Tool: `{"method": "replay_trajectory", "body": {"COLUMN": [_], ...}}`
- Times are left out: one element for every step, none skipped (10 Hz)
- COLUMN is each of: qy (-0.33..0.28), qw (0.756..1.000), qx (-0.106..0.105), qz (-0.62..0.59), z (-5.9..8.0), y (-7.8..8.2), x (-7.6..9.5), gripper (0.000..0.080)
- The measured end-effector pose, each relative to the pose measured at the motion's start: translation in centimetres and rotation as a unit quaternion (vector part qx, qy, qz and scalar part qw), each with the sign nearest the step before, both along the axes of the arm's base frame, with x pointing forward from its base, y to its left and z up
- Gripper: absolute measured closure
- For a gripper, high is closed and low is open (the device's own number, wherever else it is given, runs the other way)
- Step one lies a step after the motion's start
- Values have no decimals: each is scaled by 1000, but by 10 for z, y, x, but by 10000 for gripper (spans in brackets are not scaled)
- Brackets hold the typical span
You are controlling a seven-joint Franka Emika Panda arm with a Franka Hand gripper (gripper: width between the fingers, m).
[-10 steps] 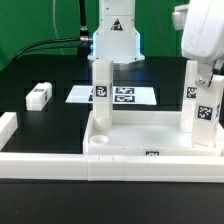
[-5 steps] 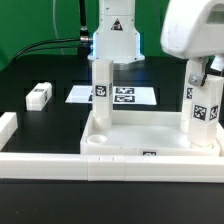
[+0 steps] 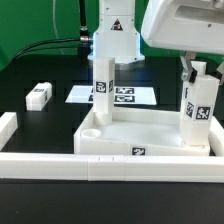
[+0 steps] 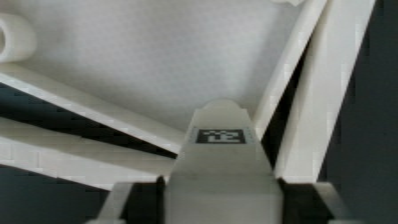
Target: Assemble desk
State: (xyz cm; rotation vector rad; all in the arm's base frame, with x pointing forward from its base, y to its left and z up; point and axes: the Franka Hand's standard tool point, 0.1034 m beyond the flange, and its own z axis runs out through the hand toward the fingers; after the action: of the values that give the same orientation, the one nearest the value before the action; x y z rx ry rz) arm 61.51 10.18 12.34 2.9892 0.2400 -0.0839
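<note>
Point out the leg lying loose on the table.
Exterior view's left: the loose leg lies flat on the table, left of the marker board and apart from the tabletop.

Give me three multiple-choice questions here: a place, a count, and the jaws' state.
1. Where is the loose leg? A in the tabletop; B on the black table, off the tabletop's exterior-view left; C in the jaws.
2. How many legs stand upright in the tabletop? A one; B three; C four.
3. The gripper jaws are: A open, empty; B shut on the loose leg; C shut on the upright leg at the exterior view's right.
Answers: 1 B, it lies flat outside the tray; 2 B, the held leg plus the two back legs; 3 C, the wrist view shows it between the jaws.
</note>
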Motion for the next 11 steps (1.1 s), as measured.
{"method": "replay_trajectory", "body": {"qy": [-7,-11,-22,-27,-27,-32,-42,-43,-46,-49,-50], "qw": [999,997,982,956,936,917,900,890,872,852,843], "qx": [-2,-1,5,16,30,48,54,52,50,49,48], "qz": [-48,-82,-189,-293,-348,-396,-431,-452,-485,-519,-534], "z": [0,0,0,-1,-1,-2,-3,-3,-3,-3,-3], "y": [0,0,-3,-3,-2,-1,-1,0,1,1,1], "x": [0,0,-2,-4,-3,-1,2,2,2,3,3], "gripper": [509,509,509,509,509,509,509,509,509,509,509]}}
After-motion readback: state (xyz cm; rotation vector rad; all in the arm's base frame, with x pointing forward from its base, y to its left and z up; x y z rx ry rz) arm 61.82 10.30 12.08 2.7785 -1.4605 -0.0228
